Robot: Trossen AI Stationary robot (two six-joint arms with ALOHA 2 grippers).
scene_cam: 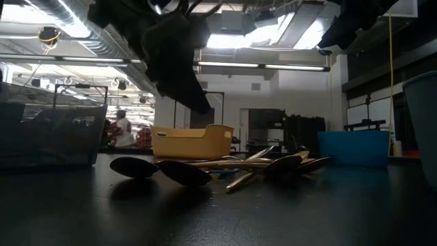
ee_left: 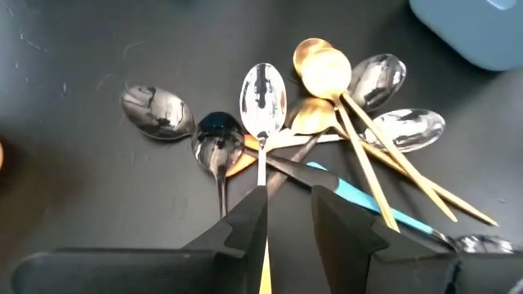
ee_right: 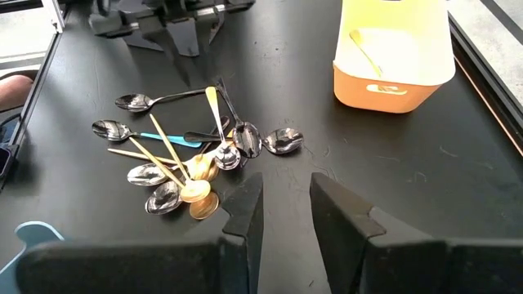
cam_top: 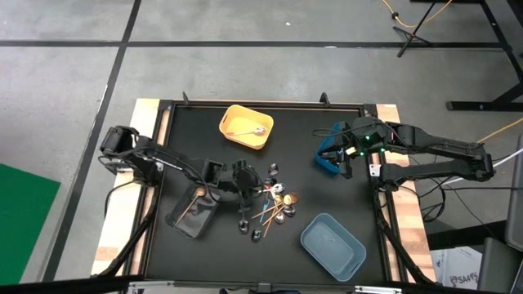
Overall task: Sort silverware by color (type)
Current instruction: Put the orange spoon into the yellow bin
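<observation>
Silverware, a heap of silver, gold and blue-handled spoons (cam_top: 274, 204), lies on the black surface (cam_top: 343, 196). We find left jaws (ee_left: 288, 214) parted above it, gripping nothing; right jaws (ee_right: 286, 204) parted, unladen, beside the blue bin (cam_top: 328, 155).

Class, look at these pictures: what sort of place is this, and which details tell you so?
Probably a robotics lab or workshop: bare concrete floor with taped lines, exposed ceiling ducts and strip lights, and a person among equipment racks beyond the table.

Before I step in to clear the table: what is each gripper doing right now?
Left gripper: open, empty, above the spoon pile.
Right gripper: open, empty, waiting above the table near the blue bin.
</observation>
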